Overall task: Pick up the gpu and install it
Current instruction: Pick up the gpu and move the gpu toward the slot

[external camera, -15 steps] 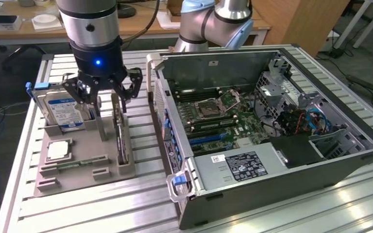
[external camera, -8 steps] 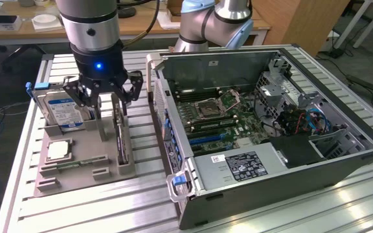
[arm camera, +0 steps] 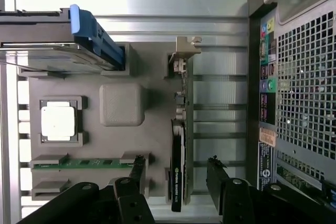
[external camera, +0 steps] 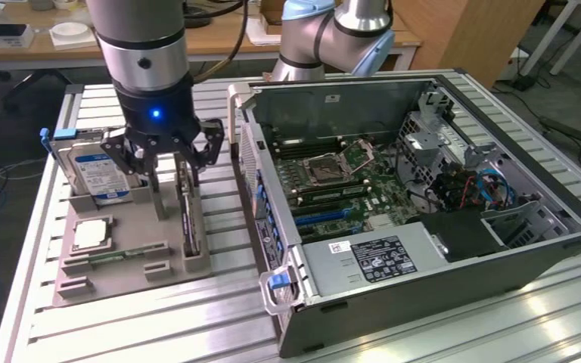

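Because the gripper (arm camera: pixel 176 160) hung wide open and empty astride the gpu (arm camera: pixel 178 114), an off-centre closing could have tipped it in its holder (arm camera: pixel 152 85).

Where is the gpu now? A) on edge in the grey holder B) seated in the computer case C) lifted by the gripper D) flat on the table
A: the gpu stands on edge in the grey holder, and the gripper is open with a finger on each side of it.
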{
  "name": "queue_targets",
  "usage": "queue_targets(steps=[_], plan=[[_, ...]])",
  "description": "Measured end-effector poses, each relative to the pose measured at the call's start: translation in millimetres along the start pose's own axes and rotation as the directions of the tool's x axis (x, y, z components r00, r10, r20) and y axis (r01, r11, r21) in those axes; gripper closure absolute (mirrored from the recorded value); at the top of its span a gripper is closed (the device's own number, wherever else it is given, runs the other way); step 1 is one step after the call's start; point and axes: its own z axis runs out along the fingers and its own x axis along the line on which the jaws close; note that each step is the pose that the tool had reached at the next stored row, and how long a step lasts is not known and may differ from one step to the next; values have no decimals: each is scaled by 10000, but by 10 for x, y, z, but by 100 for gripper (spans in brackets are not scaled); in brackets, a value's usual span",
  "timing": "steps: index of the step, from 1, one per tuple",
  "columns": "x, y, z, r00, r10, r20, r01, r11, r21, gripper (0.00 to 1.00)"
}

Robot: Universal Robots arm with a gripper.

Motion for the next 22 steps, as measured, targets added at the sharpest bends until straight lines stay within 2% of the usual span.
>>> queue_targets(steps=[22], plan=[[-28, -28, 371, 10000, -1, -1, 1, 10000, -1, 41]])
